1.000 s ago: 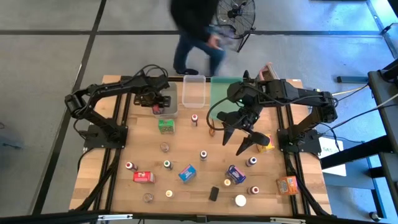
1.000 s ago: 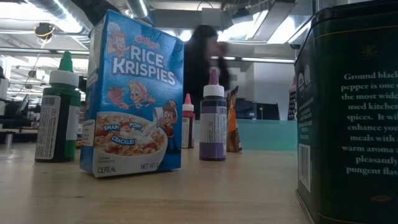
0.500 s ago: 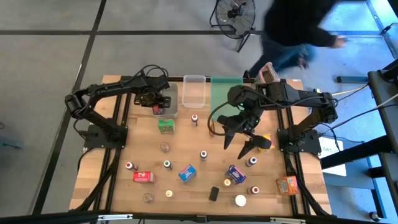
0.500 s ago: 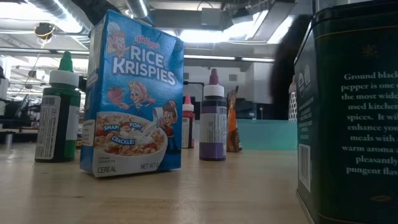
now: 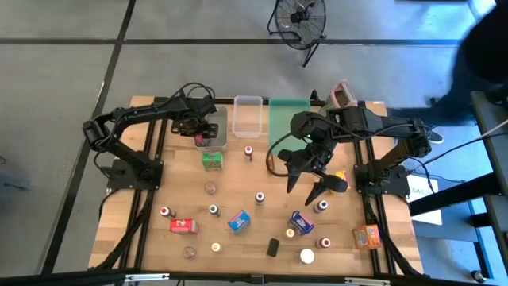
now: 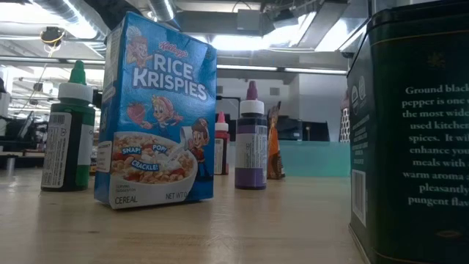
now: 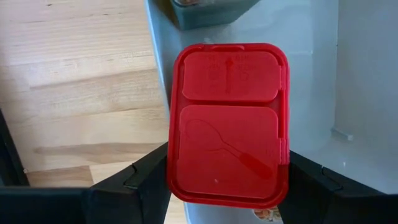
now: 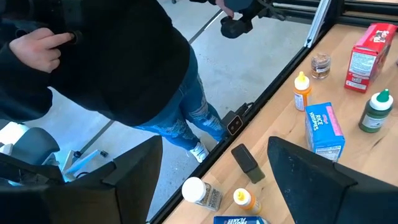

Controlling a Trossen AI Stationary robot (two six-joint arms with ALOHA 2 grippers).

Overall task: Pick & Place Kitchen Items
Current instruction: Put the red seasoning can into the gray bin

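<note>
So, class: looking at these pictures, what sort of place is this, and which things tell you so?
Most likely a robotics lab or workshop, not a real kitchen. Two robot arms are mounted on a wooden table strewn with miniature groceries like the Rice Krispies box, on a bare concrete floor with a standing fan nearby.

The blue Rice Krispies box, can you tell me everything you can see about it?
The small blue cardboard Rice Krispies cereal box stands upright on the light wooden table, turned a little so one narrow side shows. Its front has big white letters, cartoon characters and a bowl of cereal with strawberries. It looks closed and undented. Nothing touches it except the table; a green-capped bottle stands close by, apart from it. From above, the box sits in the table's near middle, far from both grippers.
</note>
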